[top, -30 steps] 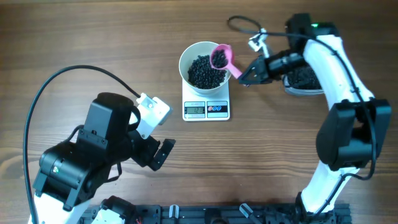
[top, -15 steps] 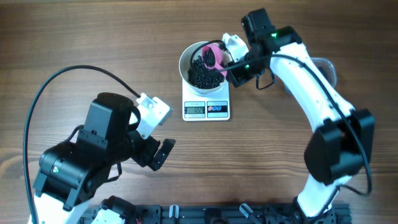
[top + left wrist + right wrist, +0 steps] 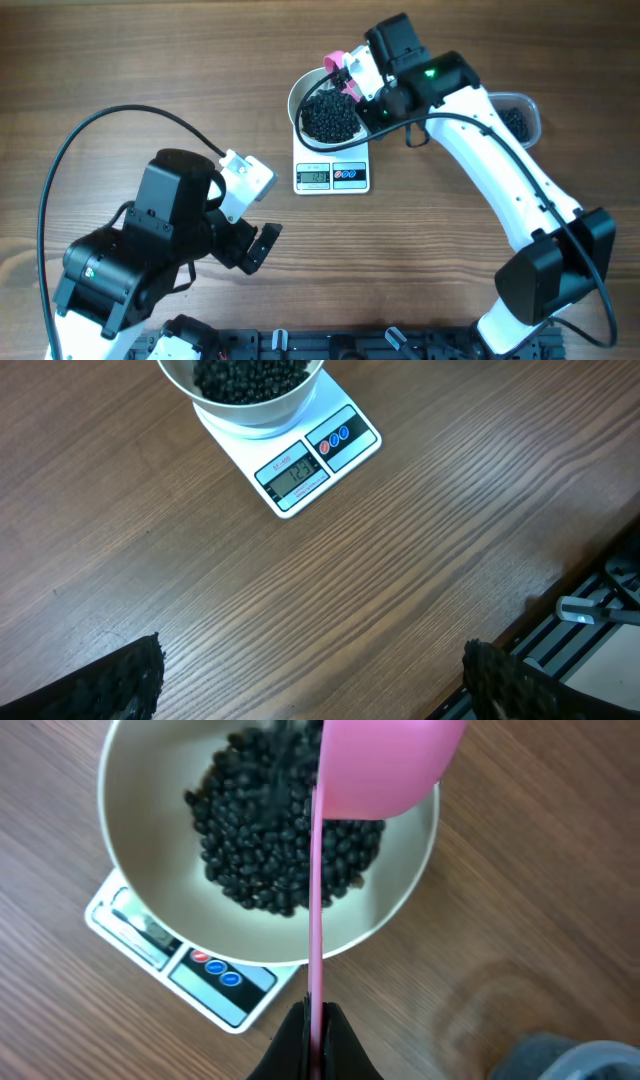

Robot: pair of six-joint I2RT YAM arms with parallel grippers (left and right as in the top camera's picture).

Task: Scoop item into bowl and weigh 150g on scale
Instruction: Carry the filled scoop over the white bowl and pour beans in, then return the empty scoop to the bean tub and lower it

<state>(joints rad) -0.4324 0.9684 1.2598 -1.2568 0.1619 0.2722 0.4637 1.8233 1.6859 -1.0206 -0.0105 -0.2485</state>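
Scoop (image 3: pixel 385 765) tipped over bowl (image 3: pixel 150 840) of beans (image 3: pixel 260 850) on scale (image 3: pixel 215 985) | right pincer (image 3: pixel 313 1025) pinching scoop handle | left pincer (image 3: pixel 305 685) spread

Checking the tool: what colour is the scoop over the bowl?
The scoop is pink; right wrist view.

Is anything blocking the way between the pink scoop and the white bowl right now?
Nothing visible. The right claw holds the pink scoop tipped directly over the white bowl, with only open air above the black beans inside.
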